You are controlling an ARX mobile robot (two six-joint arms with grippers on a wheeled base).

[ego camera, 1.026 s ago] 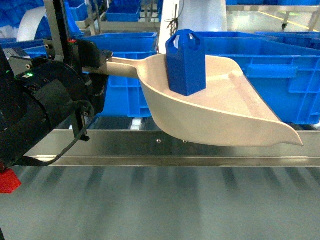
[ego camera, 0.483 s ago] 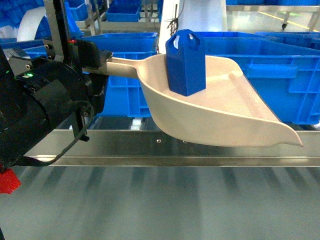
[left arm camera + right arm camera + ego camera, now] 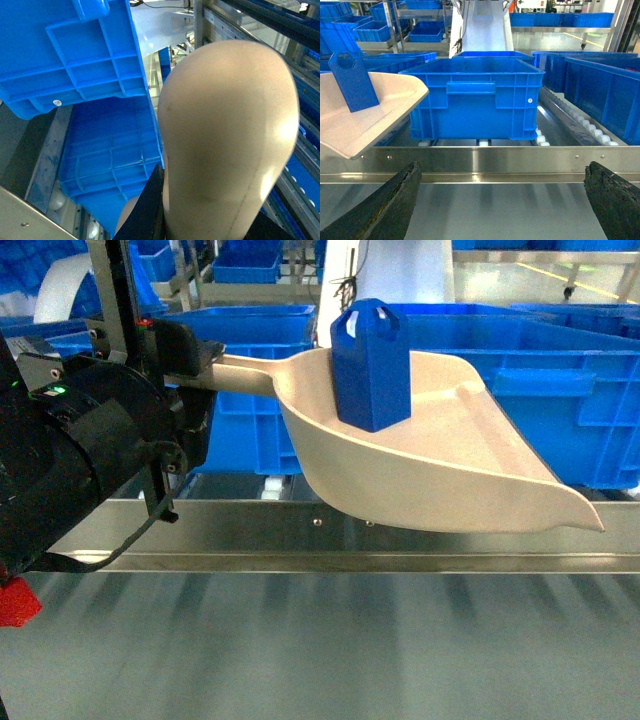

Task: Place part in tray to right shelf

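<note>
i have the small bright-blue plastic block with the peaked, cut-out top (image 3: 371, 365) standing upright inside the large pale beige dustpan-shaped plastic scoop (image 3: 450, 470), close to its raised curved back; the scoop is carried by its long flat handle in my left gripper (image 3: 190, 360), whose black clamp looks closed on the handle end, though the fingertips themselves are hidden behind the arm in the head view and behind the scoop's underside in the left wrist view; the scoop's long axis runs from that gripper on the left out toward the right, with the open straight front edge foremost and dipping a little lower than the back; it hangs above the shiny stainless-steel rack with its flat front rail and two small screws (image 3: 400, 540), not resting on it as far as i can tell; my right gripper (image 3: 502, 200) is spread wide and holds nothing, its two dark fingers low at either side of the right wrist view, facing the rail and a big blue plastic crate (image 3: 475, 100) on the white rollers; from that view the scoop lies to its left; so i judge the left arm alone does the carrying, and the scoop is being held still, level enough that the block does not slide toward the open edge.
</note>
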